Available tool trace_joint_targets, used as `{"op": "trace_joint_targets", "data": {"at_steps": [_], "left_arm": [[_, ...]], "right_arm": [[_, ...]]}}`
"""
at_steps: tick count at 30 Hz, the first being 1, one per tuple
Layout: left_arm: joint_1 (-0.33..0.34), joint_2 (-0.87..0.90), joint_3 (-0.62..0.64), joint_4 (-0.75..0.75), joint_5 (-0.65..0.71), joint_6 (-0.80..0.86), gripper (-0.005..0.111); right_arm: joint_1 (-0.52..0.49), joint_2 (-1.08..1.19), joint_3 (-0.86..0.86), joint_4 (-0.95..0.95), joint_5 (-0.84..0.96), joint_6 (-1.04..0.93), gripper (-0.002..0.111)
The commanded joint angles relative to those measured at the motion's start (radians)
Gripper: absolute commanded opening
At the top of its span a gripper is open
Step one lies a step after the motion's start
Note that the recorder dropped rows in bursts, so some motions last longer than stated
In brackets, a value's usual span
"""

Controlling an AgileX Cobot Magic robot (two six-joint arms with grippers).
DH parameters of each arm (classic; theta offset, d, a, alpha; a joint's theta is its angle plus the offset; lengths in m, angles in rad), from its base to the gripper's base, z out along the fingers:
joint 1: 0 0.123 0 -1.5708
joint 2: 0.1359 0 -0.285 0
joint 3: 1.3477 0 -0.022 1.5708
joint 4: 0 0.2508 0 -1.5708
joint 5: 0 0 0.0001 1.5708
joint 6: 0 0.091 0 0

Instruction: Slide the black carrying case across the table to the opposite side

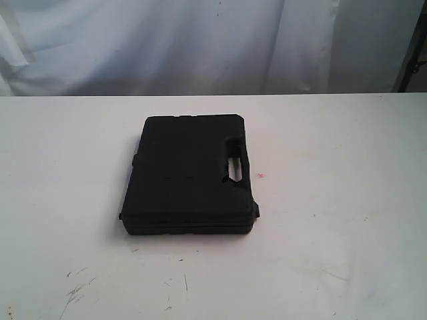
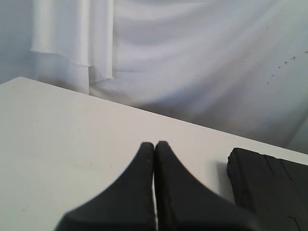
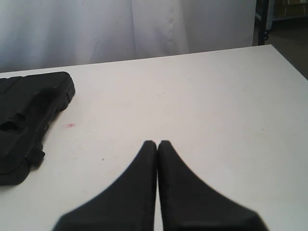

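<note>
The black carrying case (image 1: 190, 175) lies flat near the middle of the white table (image 1: 347, 220), its handle cut-out facing right. Neither arm shows in the exterior view. In the left wrist view my left gripper (image 2: 154, 144) is shut with nothing in it, hovering over bare tabletop, and a corner of the case (image 2: 269, 185) sits off to one side, apart from it. My right gripper (image 3: 157, 143) is likewise shut and empty above the table (image 3: 216, 110), with the case (image 3: 26, 120) some way off to its side.
A tiny red spot (image 1: 260, 175) marks the table just right of the case. Dark scuffs and scratches (image 1: 77, 290) lie near the front left edge. White cloth (image 1: 200, 40) hangs behind the table's far edge. A dark stand (image 3: 263, 21) rises beyond the table corner.
</note>
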Motion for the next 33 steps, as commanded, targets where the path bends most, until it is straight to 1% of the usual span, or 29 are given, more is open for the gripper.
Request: {"op": "trace_joint_targets", "data": {"at_steps": [1, 8, 13, 15, 18, 20, 22, 25, 33], "left_arm": [[0.0, -0.042, 0.026, -0.007, -0.017, 0.008, 0.0], [0.0, -0.048, 0.026, -0.007, -0.016, 0.012, 0.0], [0.0, -0.048, 0.026, -0.012, -0.014, 0.062, 0.0], [0.0, -0.048, 0.026, -0.036, -0.014, 0.153, 0.0], [0.0, -0.048, 0.026, -0.131, -0.014, 0.34, 0.0], [0.0, -0.048, 0.046, -0.154, -0.031, 0.393, 0.0], [0.0, -0.05, 0.091, -0.154, -0.081, 0.393, 0.0], [0.0, -0.083, 0.146, -0.151, -0.097, 0.4, 0.0], [0.0, -0.083, 0.203, -0.151, -0.122, 0.4, 0.0]], "right_arm": [[-0.008, -0.004, 0.002, 0.004, -0.009, 0.004, 0.0], [-0.008, -0.004, 0.002, 0.004, -0.009, 0.004, 0.0], [-0.008, -0.004, 0.002, 0.004, -0.009, 0.004, 0.0], [-0.008, -0.004, 0.002, 0.004, -0.009, 0.004, 0.0], [-0.008, -0.004, 0.002, 0.004, -0.009, 0.004, 0.0], [-0.008, -0.004, 0.002, 0.004, -0.009, 0.004, 0.0], [-0.008, -0.004, 0.002, 0.004, -0.009, 0.004, 0.0], [-0.008, -0.004, 0.002, 0.004, -0.009, 0.004, 0.0], [-0.008, -0.004, 0.002, 0.004, -0.009, 0.004, 0.0]]}}
